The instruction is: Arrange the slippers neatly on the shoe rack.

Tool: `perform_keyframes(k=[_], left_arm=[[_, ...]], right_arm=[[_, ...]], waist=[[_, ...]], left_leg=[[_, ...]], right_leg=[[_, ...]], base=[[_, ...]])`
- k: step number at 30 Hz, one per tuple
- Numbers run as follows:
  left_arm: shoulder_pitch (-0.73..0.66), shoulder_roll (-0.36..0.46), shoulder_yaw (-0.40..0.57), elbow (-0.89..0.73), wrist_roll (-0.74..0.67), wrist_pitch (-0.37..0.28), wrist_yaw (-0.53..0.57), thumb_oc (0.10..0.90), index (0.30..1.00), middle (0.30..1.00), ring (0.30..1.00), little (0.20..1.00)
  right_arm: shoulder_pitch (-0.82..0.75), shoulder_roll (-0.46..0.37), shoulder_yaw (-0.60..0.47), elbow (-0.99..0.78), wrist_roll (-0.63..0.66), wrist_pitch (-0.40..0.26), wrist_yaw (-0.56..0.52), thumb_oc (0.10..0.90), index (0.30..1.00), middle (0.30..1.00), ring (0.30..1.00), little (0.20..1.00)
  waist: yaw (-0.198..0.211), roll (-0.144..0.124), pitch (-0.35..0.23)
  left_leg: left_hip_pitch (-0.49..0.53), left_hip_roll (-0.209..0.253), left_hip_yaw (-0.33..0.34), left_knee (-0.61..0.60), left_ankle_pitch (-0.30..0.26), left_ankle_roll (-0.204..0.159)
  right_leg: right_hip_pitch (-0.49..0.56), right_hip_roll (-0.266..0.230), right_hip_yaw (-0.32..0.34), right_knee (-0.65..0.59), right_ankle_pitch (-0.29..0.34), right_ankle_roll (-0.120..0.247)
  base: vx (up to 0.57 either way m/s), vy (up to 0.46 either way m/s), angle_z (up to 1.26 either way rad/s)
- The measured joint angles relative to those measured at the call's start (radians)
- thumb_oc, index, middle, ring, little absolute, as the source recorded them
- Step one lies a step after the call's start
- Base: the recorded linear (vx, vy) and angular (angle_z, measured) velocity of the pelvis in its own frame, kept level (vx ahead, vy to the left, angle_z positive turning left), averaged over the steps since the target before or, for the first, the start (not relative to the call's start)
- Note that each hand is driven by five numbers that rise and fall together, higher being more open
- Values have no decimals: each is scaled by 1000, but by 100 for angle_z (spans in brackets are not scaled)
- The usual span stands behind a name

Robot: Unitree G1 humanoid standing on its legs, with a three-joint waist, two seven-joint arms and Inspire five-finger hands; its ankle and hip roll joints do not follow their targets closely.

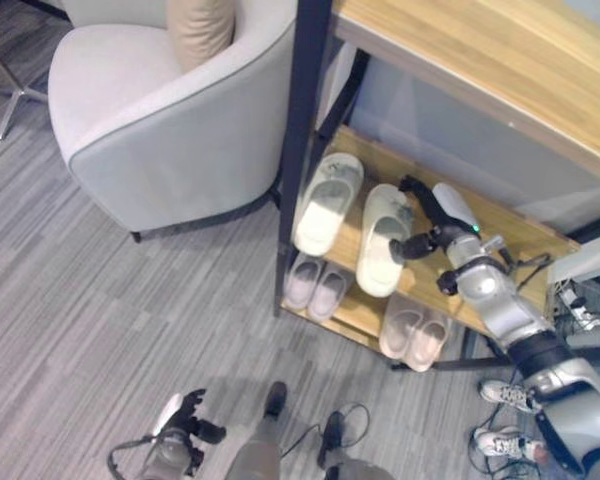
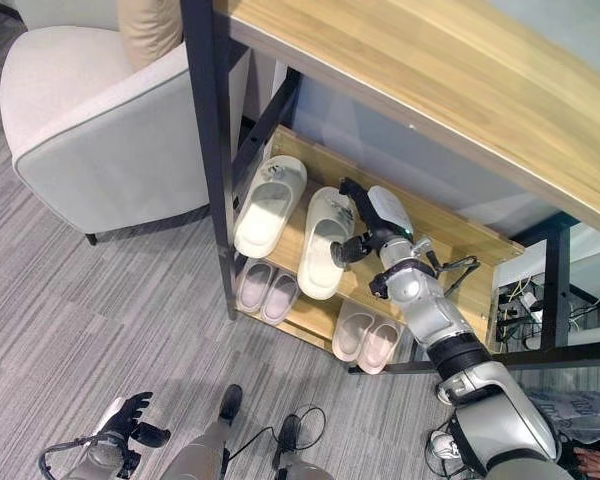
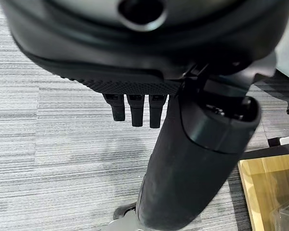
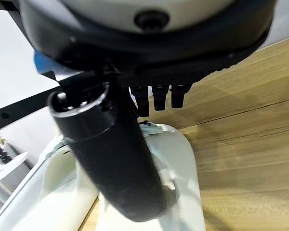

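Two pale cream foam slippers lie side by side on the wooden middle shelf of the dark-framed shoe rack, toes pointing inward. The right hand rests at the right slipper's inner end, fingers fairly straight and thumb alongside, apparently nudging it into line rather than gripping it. The left hand hangs loosely open above the grey carpet, holding nothing.
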Motion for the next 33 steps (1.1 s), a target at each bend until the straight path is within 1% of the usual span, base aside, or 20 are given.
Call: perform_keyframes(k=[5, 6, 8, 9, 10, 14, 20, 21, 24, 27, 28, 33], left_arm=[[5, 0, 6, 5, 9, 2, -18, 800, 900, 900, 900, 900], [4, 0, 8, 3, 10, 2, -18, 800, 900, 900, 900, 900], [7, -10, 29, 4, 30, 2, -18, 800, 900, 900, 900, 900], [10, -19, 30, 4, 30, 3, -19, 800, 900, 900, 900, 900], [12, -21, 29, 5, 30, 3, -19, 800, 900, 900, 900, 900], [15, -28, 35, 3, 31, 3, -20, 800, 900, 900, 900, 900], [16, -25, 34, 1, 53, 8, -18, 800, 900, 900, 900, 900], [16, -23, 33, -1, 69, 9, -18, 800, 900, 900, 900, 900], [16, -20, 26, -11, 80, 11, -17, 800, 900, 900, 900, 900], [18, -21, 26, -19, 97, 7, -16, 800, 900, 900, 900, 900], [20, -21, 26, -19, 109, 8, -15, 800, 900, 900, 900, 900], [23, -22, 26, -19, 115, 7, -14, 800, 900, 900, 900, 900]], right_arm=[[41, -2, 0, -60, -15, -2, 8, 800, 900, 900, 900, 900], [54, -2, -3, -67, -15, -5, 8, 800, 900, 900, 900, 900], [99, -3, -8, -104, -14, -6, 12, 800, 900, 900, 900, 900], [155, -3, -28, -164, -15, -8, 15, 800, 900, 900, 900, 900], [169, -3, -29, -176, -15, -9, 15, 800, 900, 900, 900, 900], [188, -3, -35, -184, -15, -14, 16, 800, 900, 900, 900, 900], [228, -2, -88, -211, -15, -29, 14, 800, 900, 900, 900, 900], [237, -2, -96, -222, -16, -33, 13, 800, 900, 900, 900, 900], [254, -2, -103, -230, -16, -43, 5, 800, 900, 900, 900, 900], [280, -2, -114, -255, -15, -46, -2, 800, 900, 900, 900, 900], [287, -2, -122, -265, -15, -64, -5, 800, 900, 900, 900, 900], [306, -2, -124, -284, -15, -75, -12, 800, 900, 900, 900, 900]], waist=[[-3, 1, 0], [-5, 2, -1], [-6, 7, -1], [-8, 14, -1], [-8, 17, -2], [-11, 27, -7], [-13, 34, -10], [-15, 34, -10], [-19, 35, -11], [-30, 39, -14], [-35, 42, -15], [-39, 44, -17]], left_leg=[[14, 0, 4, 0, -6, 3], [15, 0, 5, 0, -12, 12], [19, 0, 6, 0, -13, 13], [26, 0, 5, 0, -15, 14], [29, 0, 5, 0, -17, 15], [32, 0, 7, -1, -19, 16], [34, 0, 7, 0, -20, 17], [36, -1, 7, 0, -14, 9], [54, 0, 8, -1, -18, 10], [65, 0, 8, -1, -27, 19], [65, 0, 10, -3, -28, 19], [71, 2, 27, -4, -30, 22]], right_leg=[[10, -2, 10, 0, 0, 0], [11, -2, 12, 0, 0, 0], [13, -2, 17, 0, 0, 0], [20, -2, 19, 0, 0, 0], [24, -2, 19, 0, 0, 0], [27, -3, 20, 0, 0, 0], [28, -3, 20, 0, 0, 0], [30, -4, 20, 0, 0, 0], [47, -3, 21, 0, 0, 0], [57, -4, 24, 0, 0, 0], [57, -4, 25, 0, 0, 0], [56, -4, 43, 0, 0, 0]], base=[[4, 0, -4], [11, 2, -8], [4, 1, -2], [0, 0, 0], [0, 0, 0], [2, 1, -1], [0, 0, 0], [0, 0, 0], [0, 0, 0], [0, 0, 0], [8, -6, -4], [7, -4, -10]])
